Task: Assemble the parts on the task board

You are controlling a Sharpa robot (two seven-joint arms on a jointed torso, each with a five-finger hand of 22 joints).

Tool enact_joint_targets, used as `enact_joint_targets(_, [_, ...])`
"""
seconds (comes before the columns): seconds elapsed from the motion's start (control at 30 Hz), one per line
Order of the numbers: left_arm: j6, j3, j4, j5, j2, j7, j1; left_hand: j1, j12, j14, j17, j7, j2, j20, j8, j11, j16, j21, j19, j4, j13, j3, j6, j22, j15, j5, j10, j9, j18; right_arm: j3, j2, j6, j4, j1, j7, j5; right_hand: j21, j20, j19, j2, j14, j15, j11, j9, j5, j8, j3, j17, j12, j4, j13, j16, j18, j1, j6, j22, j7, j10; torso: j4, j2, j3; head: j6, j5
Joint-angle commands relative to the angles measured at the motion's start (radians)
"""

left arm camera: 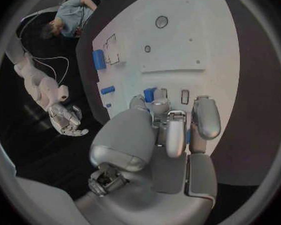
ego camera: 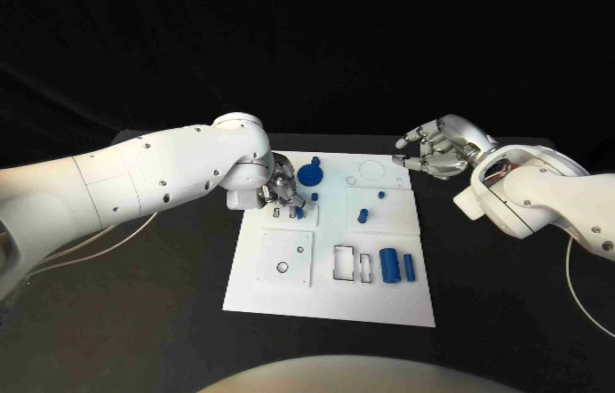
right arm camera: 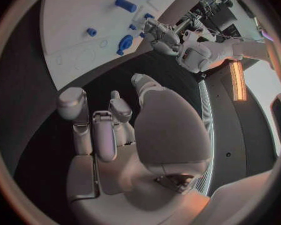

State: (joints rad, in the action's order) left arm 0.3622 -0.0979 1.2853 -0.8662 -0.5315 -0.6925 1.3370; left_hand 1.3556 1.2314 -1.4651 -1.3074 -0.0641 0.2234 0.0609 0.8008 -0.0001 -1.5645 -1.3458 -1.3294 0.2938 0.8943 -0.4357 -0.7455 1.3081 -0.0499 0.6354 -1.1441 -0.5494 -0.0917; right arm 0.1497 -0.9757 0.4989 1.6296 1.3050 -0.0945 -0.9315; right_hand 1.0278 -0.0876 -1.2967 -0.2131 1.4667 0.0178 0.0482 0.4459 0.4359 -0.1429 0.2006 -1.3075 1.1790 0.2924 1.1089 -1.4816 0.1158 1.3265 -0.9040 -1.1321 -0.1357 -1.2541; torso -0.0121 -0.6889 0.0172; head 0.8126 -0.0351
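Two hands in play: left hand (ego camera: 277, 188) down over the task board (ego camera: 336, 304) at its ten o'clock corner, fingers (left arm camera: 176, 135) curled close around a small blue part (left arm camera: 150, 94), though firm hold or mere touch cannot be told; probably seating it into a slot. Right hand (ego camera: 443, 147) parked off the board at two o'clock above the table (ego camera: 154, 322), fingers loosely curled on nothing, likely kept clear. Two blue cylinders (ego camera: 397, 266) lying at five o'clock, awaiting pickup
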Motion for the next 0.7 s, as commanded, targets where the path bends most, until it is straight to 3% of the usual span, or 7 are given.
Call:
enact_joint_targets(0.03, [0.019, 0.0, 0.001, 0.011, 0.003, -0.003, 0.0, 0.034, 0.002, -0.106, -0.263, 0.007, 0.004, -0.004, 0.004, -0.009, -0.006, 0.006, -0.004, -0.001, 0.0, 0.015, -0.004, 0.013, -0.007, -0.021, 0.0, 0.003, 0.014, 0.0, 0.001, -0.014, 0.0, -0.001, 0.0, -0.003, 0.0, 0.002, -0.005, 0.0, 0.055, 0.004, 0.001, 0.001, 0.005, -0.004, 0.006, -0.082, 0.003, -0.001, 0.001, -0.001, 0.01, -0.008, -0.002, 0.0, 0.003, -0.007, 0.0001, 0.0, 0.0004, 0.001, 0.0])
enact_joint_targets(0.27, [0.007, 0.0, 0.0, 0.022, 0.004, -0.002, 0.0, 0.112, 0.002, -0.106, -0.263, 0.015, 0.002, -0.012, 0.007, -0.018, -0.006, 0.008, -0.006, -0.001, 0.004, 0.076, -0.007, 0.018, -0.015, -0.04, -0.005, 0.009, 0.014, 0.0, 0.002, -0.014, -0.001, -0.002, 0.001, -0.003, 0.0, 0.002, -0.005, 0.0, 0.055, 0.004, 0.001, 0.001, 0.005, -0.004, 0.006, -0.082, 0.003, -0.001, 0.001, -0.001, 0.01, -0.008, -0.002, 0.0, 0.003, -0.007, 0.0003, 0.0, 0.0007, 0.002, -0.001])
enact_joint_targets(0.43, [-0.016, 0.0, -0.001, 0.044, 0.003, 0.001, 0.0, 0.198, -0.003, -0.106, -0.263, 0.017, -0.044, -0.024, 0.015, -0.025, -0.006, 0.008, -0.011, 0.003, 0.012, 0.313, -0.002, 0.029, -0.02, -0.228, -0.015, 0.011, 0.015, 0.0, 0.003, -0.015, -0.002, -0.004, 0.001, -0.003, 0.0, 0.002, -0.005, 0.0, 0.055, 0.004, 0.001, 0.002, 0.006, -0.005, 0.007, -0.082, 0.003, -0.002, 0.0, -0.001, 0.01, -0.009, -0.003, 0.0, 0.004, -0.007, 0.0002, 0.0, 0.001, 0.002, -0.002])
enact_joint_targets(0.5, [-0.023, 0.0, -0.001, 0.059, 0.002, 0.001, 0.0, 0.174, 0.001, -0.106, -0.263, 0.015, -0.116, -0.023, 0.033, -0.024, -0.006, 0.007, -0.015, 0.003, 0.02, 0.496, -0.005, 0.035, -0.018, -0.239, -0.025, 0.004, 0.016, 0.0, 0.003, -0.015, -0.003, -0.004, 0.001, -0.003, 0.0, 0.002, -0.005, 0.0, 0.055, 0.004, 0.001, 0.002, 0.006, -0.005, 0.007, -0.082, 0.003, -0.002, 0.0, -0.001, 0.01, -0.009, -0.003, 0.0, 0.004, -0.007, 0.0003, 0.0, 0.001, 0.002, -0.002])
enact_joint_targets(0.53, [-0.026, 0.0, -0.001, 0.066, 0.002, 0.001, 0.0, 0.081, -0.002, -0.106, -0.263, -0.021, -0.282, -0.024, 0.072, -0.022, -0.006, 0.01, -0.016, 0.003, 0.019, 0.79, 0.007, 0.04, -0.021, -0.257, -0.023, -0.018, 0.013, 0.0, 0.003, -0.015, -0.003, -0.004, 0.001, -0.002, 0.0, 0.002, -0.005, 0.0, 0.055, 0.004, 0.001, 0.002, 0.006, -0.005, 0.007, -0.082, 0.003, -0.002, 0.0, -0.001, 0.01, -0.009, -0.003, 0.0, 0.004, -0.007, 0.0001, 0.0, 0.0009, 0.002, -0.002])
enact_joint_targets(0.63, [-0.033, 0.0, 0.002, 0.084, -0.002, 0.001, 0.0, -0.075, 0.019, -0.106, -0.263, -0.002, -0.384, -0.017, 0.144, -0.013, -0.006, 0.009, -0.023, 0.0, 0.028, 1.188, -0.005, 0.051, -0.009, -0.274, -0.054, -0.052, 0.016, 0.0, 0.003, -0.015, -0.002, -0.005, 0.001, 0.003, 0.0, 0.002, -0.005, 0.0, 0.055, 0.004, 0.001, 0.002, 0.006, -0.005, 0.007, -0.082, 0.003, -0.002, 0.0, -0.001, 0.01, -0.009, -0.003, 0.0, 0.004, -0.007, 0.0001, 0.0, 0.001, 0.002, -0.002])
enact_joint_targets(0.7, [-0.039, 0.0, 0.006, 0.093, -0.005, 0.002, 0.0, -0.112, 0.02, -0.106, -0.263, 0.007, -0.404, -0.013, 0.164, -0.014, -0.006, 0.009, -0.025, -0.086, 0.028, 1.265, 0.005, 0.055, -0.017, -0.267, -0.055, -0.061, 0.018, 0.0, 0.003, -0.016, -0.002, -0.005, 0.0, 0.009, 0.0, 0.002, -0.005, 0.0, 0.055, 0.004, 0.001, 0.002, 0.006, -0.005, 0.007, -0.082, 0.003, -0.002, 0.0, -0.001, 0.01, -0.009, -0.003, 0.0, 0.004, -0.007, 0.0001, 0.0, 0.0011, 0.002, -0.001])
